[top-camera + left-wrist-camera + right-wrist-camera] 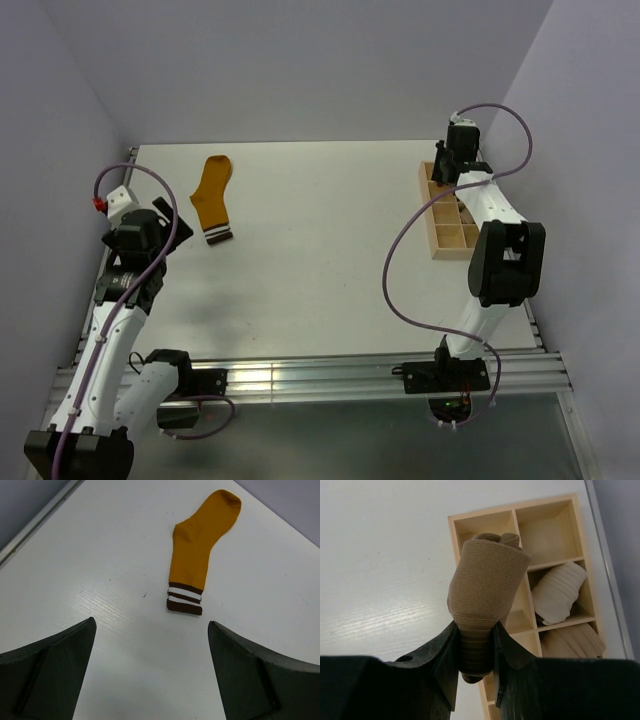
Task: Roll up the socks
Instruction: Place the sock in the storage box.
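A mustard-orange sock with a white and dark-brown striped cuff lies flat at the table's far left; it also shows in the left wrist view. My left gripper is open and empty, held above the table just short of the cuff. My right gripper is shut on a rolled tan-brown sock and holds it above the wooden divided box. In the top view the right gripper hovers over the box's far end.
The wooden box stands near the table's right edge. One compartment holds a cream-white rolled bundle, and another holds a tan rolled bundle. A rail runs along the table's near edge.
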You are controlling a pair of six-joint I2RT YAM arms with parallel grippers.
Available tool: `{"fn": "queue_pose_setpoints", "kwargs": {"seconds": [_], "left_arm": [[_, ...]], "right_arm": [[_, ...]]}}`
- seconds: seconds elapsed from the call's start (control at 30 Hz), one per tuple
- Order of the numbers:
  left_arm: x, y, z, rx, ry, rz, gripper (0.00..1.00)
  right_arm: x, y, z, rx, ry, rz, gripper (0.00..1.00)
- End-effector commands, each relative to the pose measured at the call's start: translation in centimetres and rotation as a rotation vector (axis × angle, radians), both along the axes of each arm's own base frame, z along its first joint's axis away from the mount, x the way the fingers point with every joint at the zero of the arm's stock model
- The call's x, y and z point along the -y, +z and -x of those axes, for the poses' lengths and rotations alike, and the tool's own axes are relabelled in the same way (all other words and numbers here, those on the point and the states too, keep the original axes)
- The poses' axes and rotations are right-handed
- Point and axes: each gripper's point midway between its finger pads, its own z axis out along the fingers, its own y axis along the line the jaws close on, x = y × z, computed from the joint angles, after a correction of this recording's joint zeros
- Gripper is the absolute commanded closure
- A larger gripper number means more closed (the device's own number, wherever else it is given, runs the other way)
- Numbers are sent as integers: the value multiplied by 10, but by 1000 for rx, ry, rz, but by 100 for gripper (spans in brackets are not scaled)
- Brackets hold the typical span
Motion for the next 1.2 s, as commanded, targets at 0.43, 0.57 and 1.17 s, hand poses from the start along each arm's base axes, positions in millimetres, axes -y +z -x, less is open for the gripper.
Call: {"fn": "queue_pose_setpoints", "kwargs": {"seconds": [0.43, 0.57, 1.17], "left_arm": [[-2, -11, -7, -39, 9, -27, 0], [-1, -13, -7, -47, 7, -25, 1], [3, -19, -9, -64, -16, -16, 1]], "right_arm": [[27, -22, 7, -69, -284, -39, 100], [28, -35, 6, -102, -297, -40, 100], [3, -72, -19, -117, -236, -219, 100]]}}
